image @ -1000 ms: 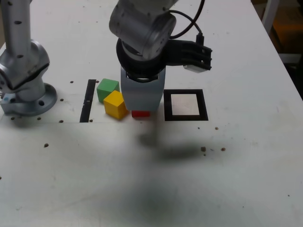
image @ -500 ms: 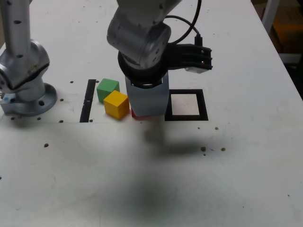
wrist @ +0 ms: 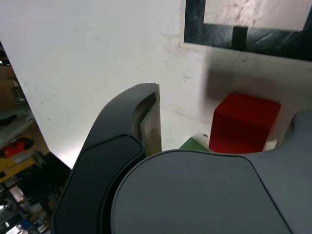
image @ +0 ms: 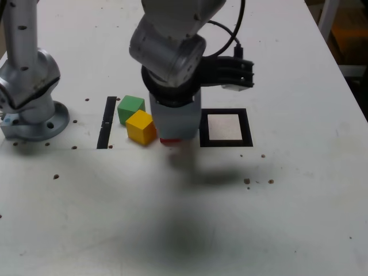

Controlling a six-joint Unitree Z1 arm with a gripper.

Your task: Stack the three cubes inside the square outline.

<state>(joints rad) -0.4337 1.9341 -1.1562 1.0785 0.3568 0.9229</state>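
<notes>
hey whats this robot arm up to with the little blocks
The arm's end effector hangs open over the red cube, holding nothing, probably about to grip it. The yellow cube and green cube sit beside it, toward the exterior view's left. Nothing is stacked in the square outline yet.

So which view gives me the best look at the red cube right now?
The wrist view: the red cube shows there with its top and a side in sight, beside the open fingers. The exterior view shows only a sliver of it below the gripper, which hides the rest.
</notes>
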